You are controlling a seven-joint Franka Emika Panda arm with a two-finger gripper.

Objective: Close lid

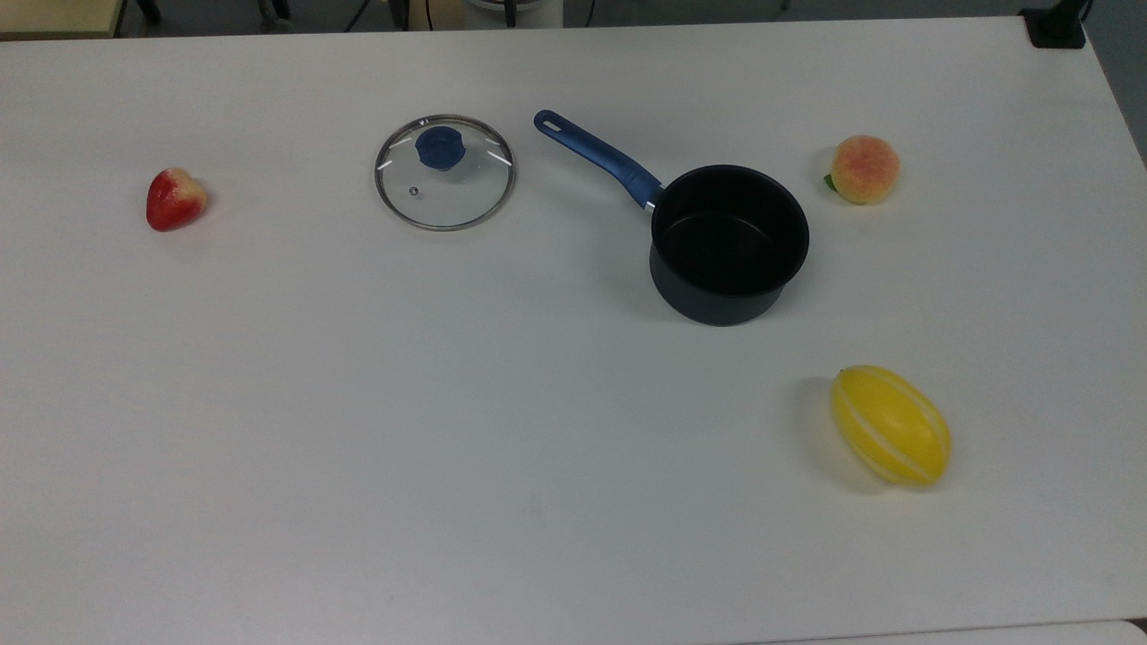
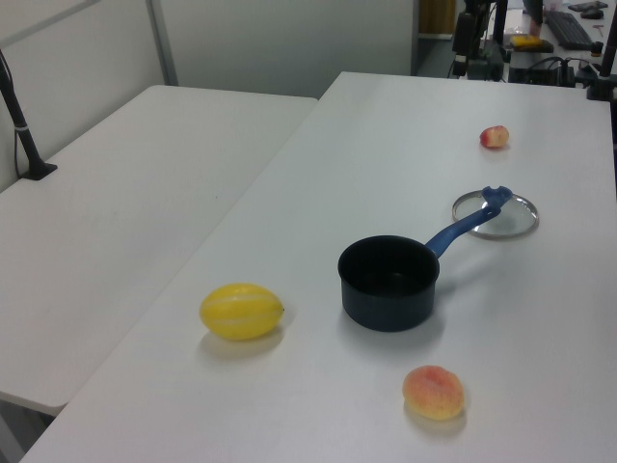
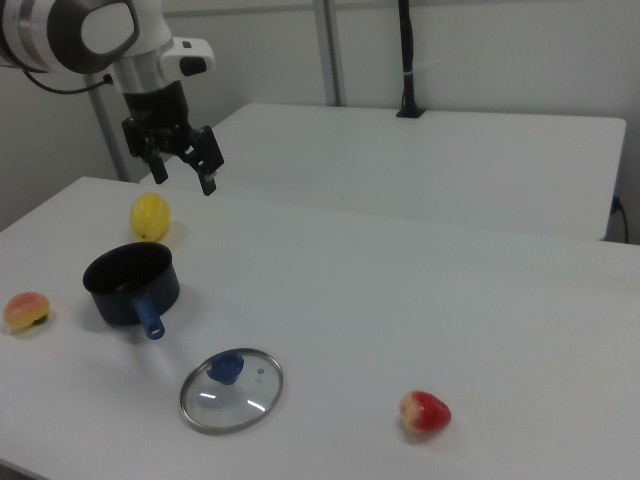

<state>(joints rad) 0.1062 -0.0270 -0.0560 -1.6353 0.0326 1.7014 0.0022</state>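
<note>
Gripper (image 3: 184, 166) open above white table (image 1: 358, 430), lid (image 1: 444, 173) flat

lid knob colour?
Blue: the centre knob of the round clear glass lid with the metal rim, clearest in the top view.

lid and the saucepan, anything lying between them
Only the saucepan's own blue handle, reaching toward the lid; the table there is otherwise bare, per the top view.

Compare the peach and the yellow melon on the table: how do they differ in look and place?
The peach is round and orange-pink; the yellow melon is oval, yellow with pale stripes, and larger. In the top view the peach lies right of the saucepan, the yellow melon below it. Both rest on the white table, untouched.
</note>
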